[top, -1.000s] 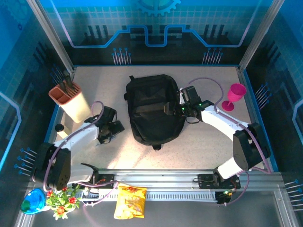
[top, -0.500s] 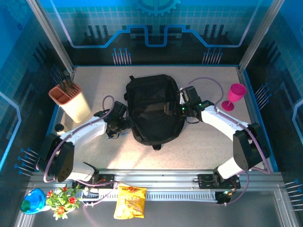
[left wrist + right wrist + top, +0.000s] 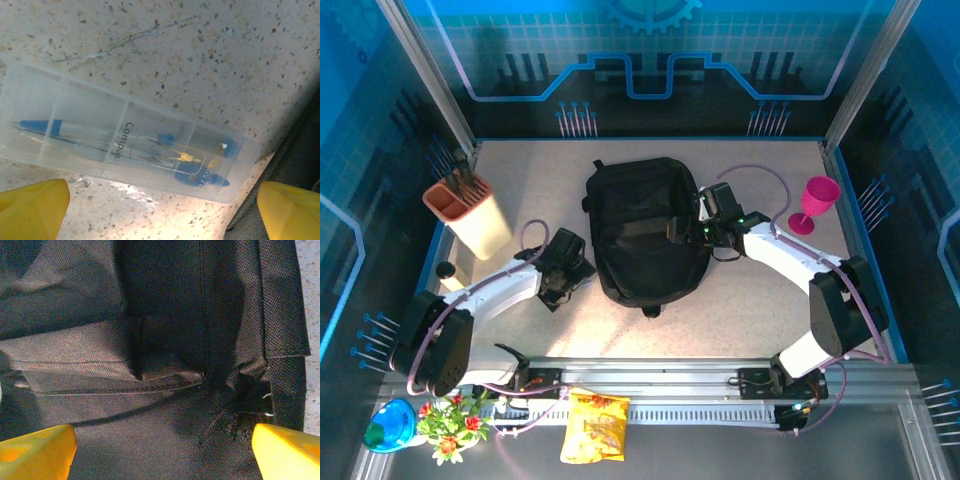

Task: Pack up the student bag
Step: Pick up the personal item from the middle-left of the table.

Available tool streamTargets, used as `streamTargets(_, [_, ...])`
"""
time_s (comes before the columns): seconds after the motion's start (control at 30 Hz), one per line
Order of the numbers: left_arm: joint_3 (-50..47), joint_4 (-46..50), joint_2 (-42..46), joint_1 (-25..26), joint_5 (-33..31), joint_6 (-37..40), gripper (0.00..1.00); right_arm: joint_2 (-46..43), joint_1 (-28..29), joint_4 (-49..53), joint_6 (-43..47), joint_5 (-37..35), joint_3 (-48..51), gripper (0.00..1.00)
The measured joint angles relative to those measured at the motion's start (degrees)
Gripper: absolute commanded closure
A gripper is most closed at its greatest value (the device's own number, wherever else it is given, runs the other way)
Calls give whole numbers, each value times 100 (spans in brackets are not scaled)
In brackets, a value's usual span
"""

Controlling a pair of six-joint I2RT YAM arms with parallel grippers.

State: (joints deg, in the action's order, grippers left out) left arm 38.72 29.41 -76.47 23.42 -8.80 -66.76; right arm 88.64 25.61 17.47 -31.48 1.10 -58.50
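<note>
Hovering left claw (image 3: 160, 205), spread wide, over a clear plastic compass case (image 3: 125, 145) on speckled bench (image 3: 225, 40); poising right claw (image 3: 162, 447) wide above coarse-woven black student bag (image 3: 150, 340).

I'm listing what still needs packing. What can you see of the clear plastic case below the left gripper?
The clear plastic case is a translucent, ribbed box printed "Compass", holding a blue-and-silver pen-like piece and a metal compass with blue parts. It lies flat, slanted, on the speckled table, one end near the student bag. The left gripper hangs above with open jaws, clear of it.
</note>
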Motion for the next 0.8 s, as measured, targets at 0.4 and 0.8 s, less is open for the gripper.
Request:
streamTargets(0.4, [264,-48,-673,-553,-98,323,8,2,0,0,-2,9,0,9])
streamTargets(0.8, [787,330,-1276,-763,-262,798,41,35,2,2,-46,68,-9,11])
